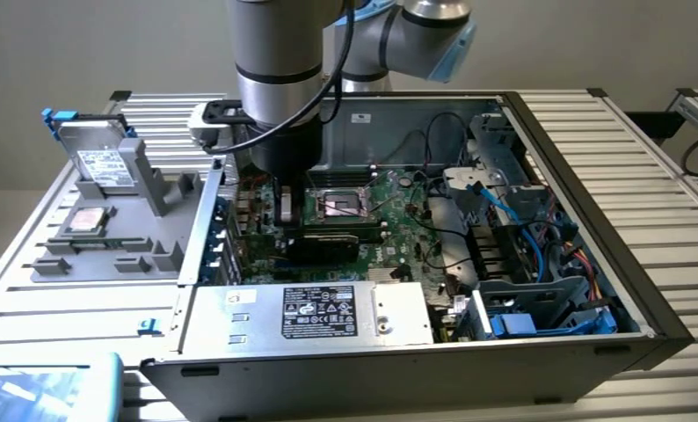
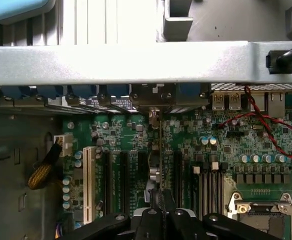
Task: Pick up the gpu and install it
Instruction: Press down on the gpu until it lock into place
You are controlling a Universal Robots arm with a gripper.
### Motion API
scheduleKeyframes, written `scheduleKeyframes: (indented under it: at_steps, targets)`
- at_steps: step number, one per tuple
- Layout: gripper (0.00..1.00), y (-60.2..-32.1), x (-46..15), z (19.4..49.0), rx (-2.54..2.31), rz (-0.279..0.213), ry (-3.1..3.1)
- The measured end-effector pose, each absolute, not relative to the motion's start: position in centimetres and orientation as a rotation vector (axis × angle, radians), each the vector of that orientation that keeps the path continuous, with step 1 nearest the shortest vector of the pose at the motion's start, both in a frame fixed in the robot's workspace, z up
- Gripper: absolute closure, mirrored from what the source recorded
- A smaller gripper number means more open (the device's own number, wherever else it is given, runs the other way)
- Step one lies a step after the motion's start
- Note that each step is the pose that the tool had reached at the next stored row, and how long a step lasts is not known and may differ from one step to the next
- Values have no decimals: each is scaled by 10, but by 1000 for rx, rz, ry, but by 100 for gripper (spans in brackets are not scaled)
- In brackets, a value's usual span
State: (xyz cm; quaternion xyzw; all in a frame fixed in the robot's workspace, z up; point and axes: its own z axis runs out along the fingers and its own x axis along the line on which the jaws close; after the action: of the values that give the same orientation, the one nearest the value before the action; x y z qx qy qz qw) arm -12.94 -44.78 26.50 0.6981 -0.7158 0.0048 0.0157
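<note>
My gripper (image 1: 288,214) reaches down into the open computer case, just at the exterior view's left of the CPU socket. It is shut on the gpu (image 1: 335,243), whose dark cooler block shows low over the motherboard (image 1: 408,237). In the wrist view the gpu (image 2: 157,150) appears edge-on as a thin vertical line, in line with the black expansion slots. Its end bracket (image 2: 156,97) sits against the case's rear wall. My gripper (image 2: 159,207) pinches the card's upper edge with its black fingers (image 2: 178,216) close together.
A silver power supply (image 1: 325,312) lies along the case's near side. The CPU socket (image 1: 339,204) sits beside my gripper. A drive cage with blue cables (image 1: 525,264) is at the exterior view's right. A hard drive stands in a grey fixture outside the case. A red wire (image 2: 266,125) crosses the board.
</note>
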Motion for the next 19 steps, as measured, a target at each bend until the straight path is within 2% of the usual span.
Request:
scheduleKeyframes:
  at_steps: [4, 8, 19]
  targets:
    - [88, -448, -126, 279, 2169, 13, -2227]
    - [88, -448, -109, 280, 2168, 11, -2225]
    - [88, -449, -102, 265, 2162, 0, -2219]
